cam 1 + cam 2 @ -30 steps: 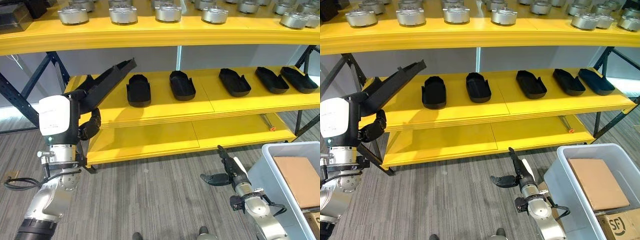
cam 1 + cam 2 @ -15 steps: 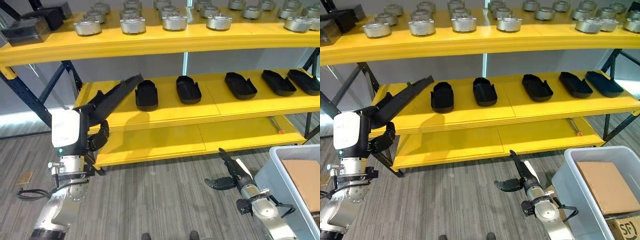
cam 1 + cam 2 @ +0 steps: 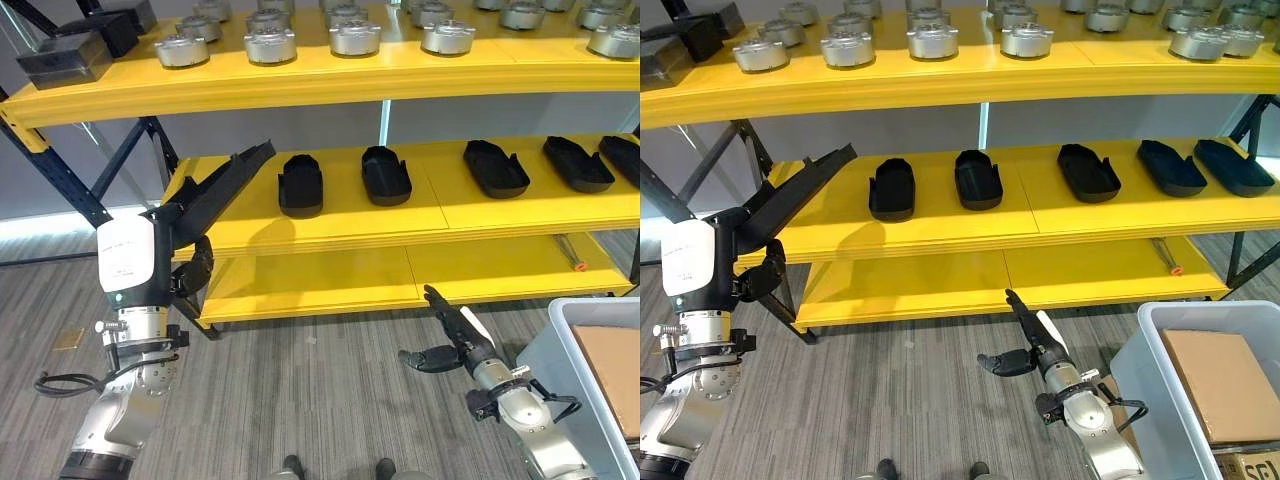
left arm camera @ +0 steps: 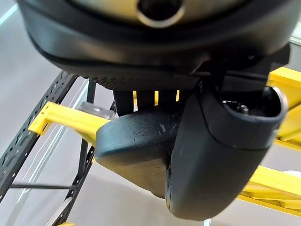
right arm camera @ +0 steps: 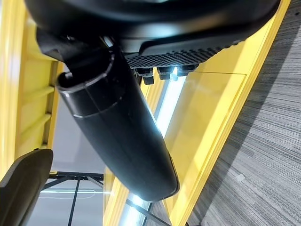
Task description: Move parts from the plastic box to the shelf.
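Left hand (image 3: 190, 275) held up, gripping part (image 3: 225, 180)

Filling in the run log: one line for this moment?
left hand: shut on long black plastic part | right hand: open, empty | yellow metal shelf

A long black part (image 3: 225, 182), tilted upward, is gripped before the yellow shelf (image 3: 330, 225).

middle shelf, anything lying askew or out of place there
The black parts on the middle shelf sit flat in a row. One odd item: an orange-tipped tool lies loose on the bottom shelf. The left hand holds another black part tilted up, not yet placed.
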`<state>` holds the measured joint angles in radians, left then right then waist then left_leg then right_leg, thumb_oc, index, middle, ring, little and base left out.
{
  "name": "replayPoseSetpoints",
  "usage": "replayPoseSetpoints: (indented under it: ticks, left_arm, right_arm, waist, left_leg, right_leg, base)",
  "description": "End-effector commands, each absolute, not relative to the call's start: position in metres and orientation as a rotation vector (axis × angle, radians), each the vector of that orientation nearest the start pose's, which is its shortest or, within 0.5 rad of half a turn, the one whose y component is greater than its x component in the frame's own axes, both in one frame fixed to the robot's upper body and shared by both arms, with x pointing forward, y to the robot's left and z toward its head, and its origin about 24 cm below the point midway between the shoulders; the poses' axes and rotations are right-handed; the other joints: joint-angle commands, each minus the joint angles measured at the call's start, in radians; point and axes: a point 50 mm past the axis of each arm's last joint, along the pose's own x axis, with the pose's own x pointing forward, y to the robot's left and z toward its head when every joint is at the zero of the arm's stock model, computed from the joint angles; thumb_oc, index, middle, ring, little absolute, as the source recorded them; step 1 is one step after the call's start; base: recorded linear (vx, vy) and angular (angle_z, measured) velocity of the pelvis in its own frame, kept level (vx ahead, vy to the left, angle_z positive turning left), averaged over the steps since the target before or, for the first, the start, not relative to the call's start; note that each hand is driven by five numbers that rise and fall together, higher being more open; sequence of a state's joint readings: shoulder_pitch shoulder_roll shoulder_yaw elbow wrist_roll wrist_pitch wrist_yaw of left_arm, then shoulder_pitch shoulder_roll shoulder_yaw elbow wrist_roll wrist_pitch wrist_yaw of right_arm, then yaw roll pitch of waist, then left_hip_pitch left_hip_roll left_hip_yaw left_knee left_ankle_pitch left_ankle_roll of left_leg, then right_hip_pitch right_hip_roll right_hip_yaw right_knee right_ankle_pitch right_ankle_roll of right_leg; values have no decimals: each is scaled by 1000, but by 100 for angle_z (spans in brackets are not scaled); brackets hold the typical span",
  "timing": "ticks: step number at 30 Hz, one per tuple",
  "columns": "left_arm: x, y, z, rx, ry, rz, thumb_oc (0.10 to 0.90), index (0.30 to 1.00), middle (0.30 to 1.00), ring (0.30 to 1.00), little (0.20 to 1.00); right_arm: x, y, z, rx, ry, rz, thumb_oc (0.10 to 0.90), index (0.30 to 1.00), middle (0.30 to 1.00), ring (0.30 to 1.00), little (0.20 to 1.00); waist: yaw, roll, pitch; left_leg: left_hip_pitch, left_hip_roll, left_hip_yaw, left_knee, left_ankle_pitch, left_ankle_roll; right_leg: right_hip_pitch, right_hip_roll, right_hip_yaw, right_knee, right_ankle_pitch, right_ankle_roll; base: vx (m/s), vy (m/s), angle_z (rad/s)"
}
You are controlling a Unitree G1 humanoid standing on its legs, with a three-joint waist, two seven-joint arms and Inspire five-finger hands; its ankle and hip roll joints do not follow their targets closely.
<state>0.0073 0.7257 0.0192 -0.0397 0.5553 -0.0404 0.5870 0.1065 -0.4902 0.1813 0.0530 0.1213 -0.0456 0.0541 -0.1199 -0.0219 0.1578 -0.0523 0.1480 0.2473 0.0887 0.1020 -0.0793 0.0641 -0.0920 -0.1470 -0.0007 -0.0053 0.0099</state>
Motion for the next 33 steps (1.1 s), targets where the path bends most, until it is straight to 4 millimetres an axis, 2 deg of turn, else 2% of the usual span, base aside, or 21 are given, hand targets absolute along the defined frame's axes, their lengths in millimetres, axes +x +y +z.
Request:
replayPoseSetpoints:
  ticks: [1, 2, 4, 8, 11, 15, 16, 19, 20, 23, 26, 27, 30, 33]
  left_arm:
    - [251, 285, 205, 1147, -755, 741, 400, 300, 300, 300, 300]
    - [251, 284, 204, 1145, -757, 742, 400, 300, 300, 300, 300]
    - [251, 284, 204, 1144, -758, 743, 400, 300, 300, 300, 300]
    - [251, 287, 205, 1150, -749, 752, 400, 300, 300, 300, 300]
    - [254, 288, 204, 1155, -746, 755, 400, 300, 300, 300, 300]
    - [261, 284, 205, 1157, -747, 747, 400, 300, 300, 300, 300]
    - [263, 283, 206, 1155, -749, 738, 400, 300, 300, 300, 300]
    - [265, 281, 205, 1160, -744, 722, 400, 300, 300, 300, 300]
    - [266, 278, 207, 1173, -758, 699, 400, 300, 300, 300, 300]
    - [264, 276, 207, 1184, -773, 683, 400, 300, 300, 300, 300]
    - [265, 278, 205, 1190, -753, 678, 400, 300, 300, 300, 300]
    - [264, 279, 203, 1202, -748, 677, 400, 300, 300, 300, 300]
    - [261, 278, 202, 1208, -757, 672, 400, 300, 300, 300, 300]
    - [261, 278, 207, 1201, -754, 669, 400, 300, 300, 300, 300]
  right_arm:
    - [241, -202, 57, -382, -64, 268, 900, 1000, 1000, 1000, 1000]
    - [239, -203, 57, -382, -60, 270, 900, 1000, 1000, 1000, 1000]
    - [238, -205, 58, -390, -60, 277, 900, 1000, 1000, 1000, 1000]
    - [238, -206, 58, -406, -58, 287, 900, 1000, 1000, 1000, 1000]
    - [238, -210, 60, -415, -54, 285, 900, 1000, 1000, 1000, 1000]
    - [239, -213, 60, -418, -45, 282, 900, 1000, 1000, 1000, 1000]
    - [239, -214, 59, -378, -32, 275, 900, 1000, 1000, 1000, 1000]
    - [238, -213, 57, -323, -16, 269, 900, 1000, 1000, 1000, 1000]
    - [237, -207, 54, -229, 6, 274, 900, 1000, 1000, 1000, 1000]
    - [235, -201, 55, -86, -9, 265, 900, 1000, 1000, 1000, 1000]
    - [237, -192, 57, 57, -55, 245, 900, 1000, 1000, 1000, 1000]
    - [239, -190, 59, 56, -83, 229, 900, 1000, 1000, 1000, 1000]
    - [240, -189, 59, 62, -87, 219, 900, 1000, 1000, 1000, 1000]
    - [241, -188, 56, -31, -76, 225, 900, 1000, 1000, 1000, 1000]
  waist:
    - [-23, 21, -34]
    - [-23, 20, -34]
    - [-26, 18, -33]
    - [-36, 17, -32]
    - [-47, 27, -33]
    - [-50, 40, -27]
    - [-49, 40, -29]
    - [-46, 34, -36]
    - [-38, 25, -48]
    - [-29, 15, -59]
    - [-11, 8, -72]
    - [1, 7, -76]
    - [12, 9, -77]
    - [18, 9, -83]
  left_leg:
    - [87, 36, -4, -132, 42, -33]
    - [86, 68, -14, -159, 83, -50]
    - [80, 110, -21, -170, 115, -67]
    - [69, 148, -10, -176, 121, -80]
    - [74, 156, 13, -176, 106, -82]
    - [97, 128, -5, -176, 79, -71]
    - [119, 105, -6, -176, 50, -63]
    - [143, 81, -4, -176, 20, -52]
    - [161, 60, -1, -176, -10, -40]
    - [167, 43, 2, -176, -27, -29]
    - [169, 35, 50, -176, -38, -20]
    - [171, 34, 80, -176, -42, -17]
    - [170, 30, 88, -176, -47, -13]
    - [167, 26, 87, -176, -47, -14]
  right_leg:
    - [40, 45, 22, -3, -20, 60]
    - [50, 39, 19, -3, -27, 60]
    - [53, 27, 11, 5, -34, 61]
    - [55, 7, -6, 21, -44, 64]
    - [52, -5, -26, 44, -54, 70]
    - [48, -14, -10, 72, -60, 76]
    - [50, -25, -8, 68, -50, 87]
    - [57, -46, -10, 54, -30, 108]
    - [63, -65, -22, 36, -13, 130]
    - [64, -79, -31, 23, 2, 146]
    - [54, -110, -92, 15, 26, 174]
    - [51, -119, -130, 15, 33, 182]
    - [50, -124, -144, 6, 39, 185]
    - [57, -131, -151, -23, 57, 189]
  base:
    - [131, 201, 23]
    - [119, 194, 11]
    - [63, 158, -2]
    - [73, 177, 0]
    - [106, 233, 13]
    - [163, 285, 12]
    - [221, 318, -2]
    - [216, 233, -5]
    - [218, 186, -3]
    - [182, 127, 2]
    - [64, 45, -6]
    - [17, 4, -29]
    - [2, -30, -37]
    - [-4, -52, -17]
